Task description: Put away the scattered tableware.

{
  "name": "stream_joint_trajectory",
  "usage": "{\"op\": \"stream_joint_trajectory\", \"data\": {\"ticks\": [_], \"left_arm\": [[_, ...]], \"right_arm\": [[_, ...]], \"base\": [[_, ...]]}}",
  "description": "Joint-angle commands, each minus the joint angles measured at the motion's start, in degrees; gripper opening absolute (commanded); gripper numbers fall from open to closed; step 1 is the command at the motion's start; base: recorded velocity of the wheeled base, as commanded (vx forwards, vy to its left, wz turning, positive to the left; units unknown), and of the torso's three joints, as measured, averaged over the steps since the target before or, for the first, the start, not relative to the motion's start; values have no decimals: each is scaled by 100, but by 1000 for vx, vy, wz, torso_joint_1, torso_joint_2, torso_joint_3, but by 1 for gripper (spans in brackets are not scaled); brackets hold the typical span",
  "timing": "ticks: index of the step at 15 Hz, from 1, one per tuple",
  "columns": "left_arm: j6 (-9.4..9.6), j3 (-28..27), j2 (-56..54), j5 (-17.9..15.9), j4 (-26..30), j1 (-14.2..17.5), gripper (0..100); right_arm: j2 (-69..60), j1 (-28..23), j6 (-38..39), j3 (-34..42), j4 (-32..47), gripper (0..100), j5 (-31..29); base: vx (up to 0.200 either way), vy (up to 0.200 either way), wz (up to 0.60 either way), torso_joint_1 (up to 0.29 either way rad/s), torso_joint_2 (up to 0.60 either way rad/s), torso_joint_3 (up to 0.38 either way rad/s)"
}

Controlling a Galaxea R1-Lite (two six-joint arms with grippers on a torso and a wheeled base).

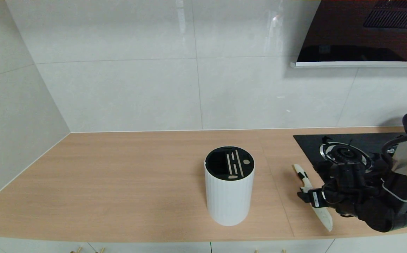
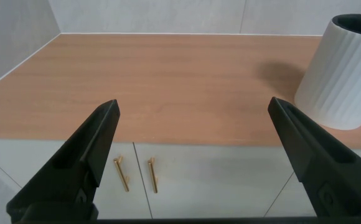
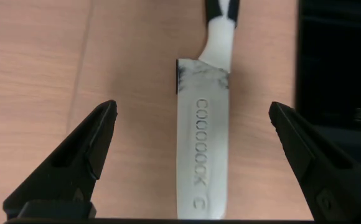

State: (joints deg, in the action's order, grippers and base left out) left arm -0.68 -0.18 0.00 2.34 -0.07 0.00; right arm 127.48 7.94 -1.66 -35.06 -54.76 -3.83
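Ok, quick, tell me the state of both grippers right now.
Left gripper: open, empty, in front of the counter.
Right gripper: open, over the knife lying on the counter, not gripping it.

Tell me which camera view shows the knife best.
The right wrist view: the knife lies close below the open right hand, blade and handle start plain. The head view shows its length on the counter beside the hob, mid-part covered by that hand. The left wrist view faces the white holder instead.

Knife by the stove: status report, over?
Right hand open, poised over knife, not gripping. Left hand open, holding nothing. Knife lies flat on counter; nothing between it and white holder.
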Motion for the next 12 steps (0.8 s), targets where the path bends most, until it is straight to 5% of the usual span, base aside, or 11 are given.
{"op": "stream_joint_trajectory", "data": {"ticks": [1, 12], "left_arm": [[-2, 1, 0, 3, -1, 0, 100], [-2, 1, 0, 3, -1, 0, 100]], "right_arm": [[436, -20, -1, -141, -149, 100, -4], [840, -161, 60, -572, -404, 100, 49]], "base": [[0, 0, 0, 0, 0, 0], [0, 0, 0, 0, 0, 0]]}}
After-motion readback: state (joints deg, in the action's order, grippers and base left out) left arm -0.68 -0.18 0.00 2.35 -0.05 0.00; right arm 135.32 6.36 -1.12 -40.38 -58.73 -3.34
